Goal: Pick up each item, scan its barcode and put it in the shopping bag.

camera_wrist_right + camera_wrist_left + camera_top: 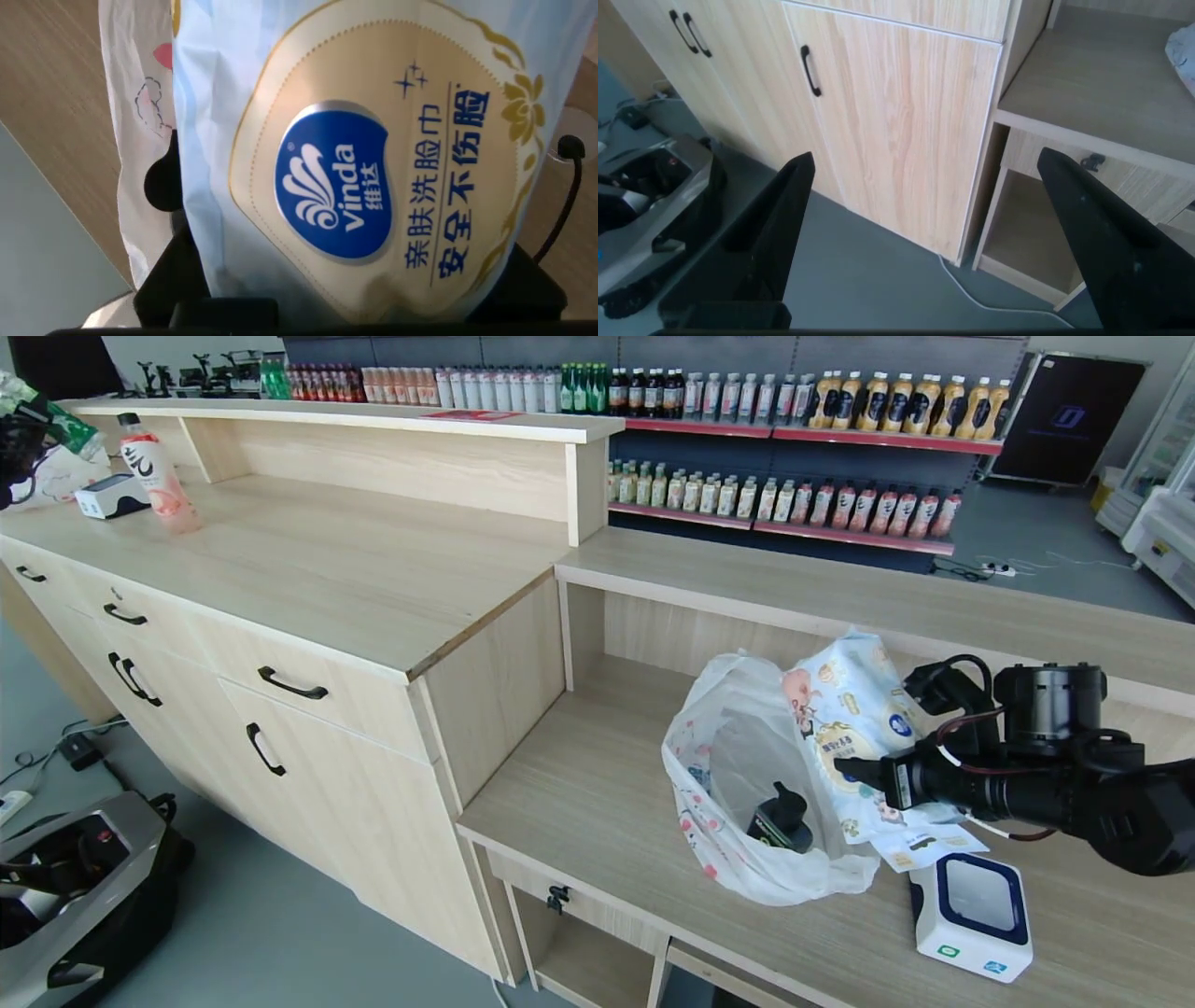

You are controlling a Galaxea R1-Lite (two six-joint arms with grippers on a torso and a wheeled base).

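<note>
My right gripper (851,771) is shut on a pale blue tissue pack (854,719), holding it upright at the right rim of the white printed shopping bag (728,775) on the low counter. The pack's front label (355,177) is close up in the right wrist view, with the bag's edge (140,103) beside it. A black item (782,818) lies inside the bag. The white barcode scanner (973,915) sits on the counter just in front of the pack. My left gripper (929,243) hangs open over the grey floor beside the cabinet door (896,121), holding nothing.
A pink drink bottle (154,476) and a second small scanner (107,497) stand on the high counter (308,569) at far left. A paper slip (924,847) lies between bag and scanner. Shelves of bottles (775,448) line the back wall.
</note>
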